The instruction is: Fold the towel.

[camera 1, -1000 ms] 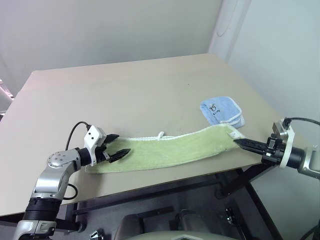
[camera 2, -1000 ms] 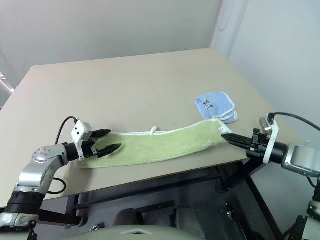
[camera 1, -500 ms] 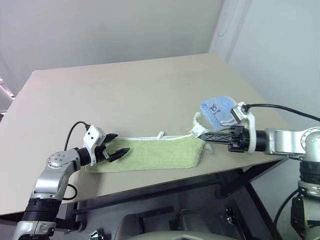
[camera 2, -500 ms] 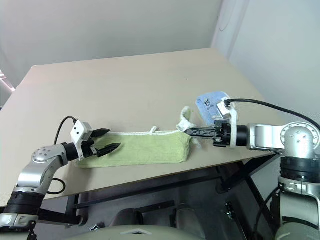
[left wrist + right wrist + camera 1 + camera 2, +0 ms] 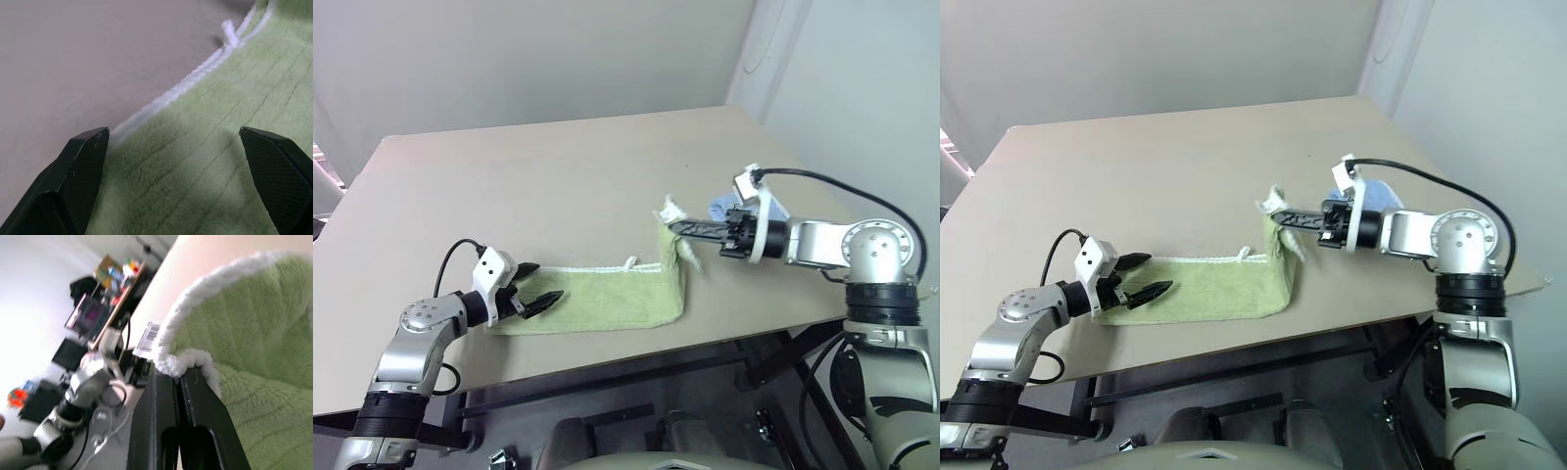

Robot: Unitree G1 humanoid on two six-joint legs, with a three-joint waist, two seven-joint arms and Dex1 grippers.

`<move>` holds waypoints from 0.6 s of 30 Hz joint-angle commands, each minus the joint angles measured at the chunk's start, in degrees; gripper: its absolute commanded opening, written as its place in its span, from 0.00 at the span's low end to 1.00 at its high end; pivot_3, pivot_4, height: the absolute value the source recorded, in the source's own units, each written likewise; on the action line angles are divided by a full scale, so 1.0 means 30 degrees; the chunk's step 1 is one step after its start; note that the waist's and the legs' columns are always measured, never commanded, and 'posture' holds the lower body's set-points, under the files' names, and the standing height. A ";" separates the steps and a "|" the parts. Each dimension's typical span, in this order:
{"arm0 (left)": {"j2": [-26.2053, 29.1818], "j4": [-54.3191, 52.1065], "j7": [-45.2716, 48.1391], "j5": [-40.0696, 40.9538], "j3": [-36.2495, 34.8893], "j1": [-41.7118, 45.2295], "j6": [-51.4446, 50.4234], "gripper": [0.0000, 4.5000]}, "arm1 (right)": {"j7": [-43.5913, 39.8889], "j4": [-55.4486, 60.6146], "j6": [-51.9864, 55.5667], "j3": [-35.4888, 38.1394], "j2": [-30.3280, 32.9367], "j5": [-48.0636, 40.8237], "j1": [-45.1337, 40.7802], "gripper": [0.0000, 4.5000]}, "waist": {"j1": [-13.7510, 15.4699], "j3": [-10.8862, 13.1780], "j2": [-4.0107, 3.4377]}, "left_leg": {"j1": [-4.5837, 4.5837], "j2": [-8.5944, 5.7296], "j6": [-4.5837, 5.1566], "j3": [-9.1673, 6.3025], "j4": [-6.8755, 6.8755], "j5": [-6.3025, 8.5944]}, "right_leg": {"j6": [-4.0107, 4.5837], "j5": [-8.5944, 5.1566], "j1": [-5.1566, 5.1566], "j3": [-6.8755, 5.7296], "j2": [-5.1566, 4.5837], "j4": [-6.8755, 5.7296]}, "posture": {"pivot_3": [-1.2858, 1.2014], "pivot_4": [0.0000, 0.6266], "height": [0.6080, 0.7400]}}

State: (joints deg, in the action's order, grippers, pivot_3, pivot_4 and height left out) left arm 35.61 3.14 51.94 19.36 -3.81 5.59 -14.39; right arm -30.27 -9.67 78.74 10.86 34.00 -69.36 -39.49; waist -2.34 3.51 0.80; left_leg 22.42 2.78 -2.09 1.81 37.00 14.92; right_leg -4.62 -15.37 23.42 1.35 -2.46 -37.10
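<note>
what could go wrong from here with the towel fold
1. The right gripper pinches only a small corner of the towel; that thin bite could slip out and the lifted end would drop.
2. The left gripper hangs open over the other end, not pressing it, so the pull may drag the whole towel and skew the fold.
3. The towel lies near the table front edge and might slide off.

Lab or office, plain walls (image 5: 509,59), cluttered desks (image 5: 98,303)
</note>
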 commanded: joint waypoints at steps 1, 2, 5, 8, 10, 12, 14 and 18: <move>0.0175 -0.0756 -0.0016 0.0036 -0.0356 0.0282 0.0294 1.00 | -0.0071 -0.0003 -0.0178 0.1182 -0.0089 -0.0076 -0.0409 0.01 | -0.0043 0.0000 -0.0001 | -0.0002 0.0004 0.0000 -0.0003 -0.0001 0.0000 | -0.0001 0.0001 0.0002 0.0000 0.0007 -0.0007 | 0.52 0.00 1.00; 0.0209 -0.0745 0.0014 -0.0027 -0.0301 0.0311 0.0323 1.00 | -0.0213 0.0107 -0.0158 0.1333 0.0000 -0.0035 -0.0315 0.01 | -0.0072 0.0001 -0.0004 | -0.0006 0.0009 0.0000 -0.0004 0.0000 0.0000 | 0.0002 0.0004 0.0003 0.0000 0.0014 -0.0012 | 0.52 0.00 1.00; 0.0246 -0.0688 0.0105 -0.0084 -0.0265 0.0355 0.0372 1.00 | -0.0928 0.0235 0.0733 0.2062 0.0745 -0.0584 0.0230 0.01 | -0.0051 0.0001 -0.0004 | -0.0014 0.0016 0.0000 -0.0007 0.0000 0.0000 | 0.0009 0.0009 0.0005 0.0000 0.0026 -0.0027 | 0.52 0.00 1.00; 0.0264 -0.0521 0.0239 -0.0131 -0.0193 0.0492 0.0443 1.00 | -0.1324 -0.0195 0.2045 0.3990 0.1837 -0.1804 0.1734 0.01 | 0.0133 0.0000 -0.0002 | 0.0000 0.0008 0.0000 -0.0010 0.0001 0.0000 | 0.0009 0.0007 0.0000 -0.0001 0.0012 -0.0007 | 0.52 0.00 1.00; 0.0257 -0.0345 0.0339 -0.0228 -0.0073 0.0568 0.0547 1.00 | -0.1008 0.0082 0.2795 0.4935 0.2176 -0.2408 0.3402 0.01 | 0.0332 -0.0026 0.0040 | 0.0006 -0.0001 0.0002 -0.0008 0.0002 0.0001 | 0.0006 0.0007 -0.0009 0.0000 0.0004 0.0015 | 0.52 0.00 1.00; 0.0244 -0.0271 0.0405 -0.0298 -0.0029 0.0560 0.0618 1.00 | -0.0731 0.0770 0.3180 0.5404 0.2228 -0.2973 0.4481 0.01 | 0.0391 -0.0026 0.0039 | 0.0004 -0.0002 0.0013 0.0000 0.0003 0.0009 | 0.0009 0.0005 -0.0016 0.0004 0.0004 0.0035 | 0.52 0.00 1.00; 0.0222 -0.0221 0.0545 -0.0313 0.0022 0.0590 0.0629 1.00 | -0.0035 0.1188 0.3422 0.6087 0.2017 -0.3836 0.5684 0.01 | 0.0332 -0.0027 0.0023 | -0.0009 0.0002 0.0014 0.0016 0.0005 0.0009 | 0.0025 0.0000 -0.0003 0.0020 0.0010 0.0006 | 0.52 0.00 1.00; 0.0151 0.0258 0.0886 -0.0429 0.0252 0.0909 0.0769 1.00 | 0.2144 0.1653 0.3357 0.6832 0.1558 -0.6701 0.8386 0.01 | 0.0381 -0.0031 0.0025 | -0.0042 0.0027 0.0016 -0.0006 0.0026 0.0008 | 0.0051 0.0008 -0.0025 0.0021 0.0049 -0.0016 | 0.52 0.00 1.00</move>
State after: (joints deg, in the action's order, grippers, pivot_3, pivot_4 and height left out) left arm 35.78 4.03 54.16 18.08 -2.81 7.12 -13.17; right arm -25.95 -6.95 88.94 30.05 39.28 -85.22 -15.47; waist -1.20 3.42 0.87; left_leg 22.29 2.86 -2.04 1.79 37.09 14.95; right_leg -4.46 -15.34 23.34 1.41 -2.31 -37.15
